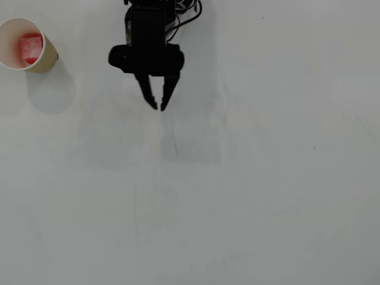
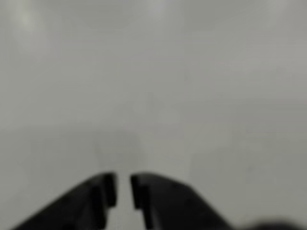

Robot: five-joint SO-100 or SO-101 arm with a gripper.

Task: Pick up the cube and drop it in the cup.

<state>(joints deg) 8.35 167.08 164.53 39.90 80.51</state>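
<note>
The red, whitish-speckled cube (image 1: 31, 48) lies inside the cream-white paper cup (image 1: 12, 57), which stands upright at the far left top of the overhead view. My black gripper (image 1: 159, 107) is at the top centre, well to the right of the cup, pointing down the picture. Its fingertips nearly touch and hold nothing. In the wrist view the gripper (image 2: 123, 189) shows at the bottom edge with only a narrow gap between the fingers, over bare table. Cup and cube are out of the wrist view.
The white table (image 1: 237, 190) fills both views with faint scuff marks. Black cables (image 1: 189, 13) run off the arm at the top edge. The cup casts a soft shadow (image 1: 50, 89) below itself.
</note>
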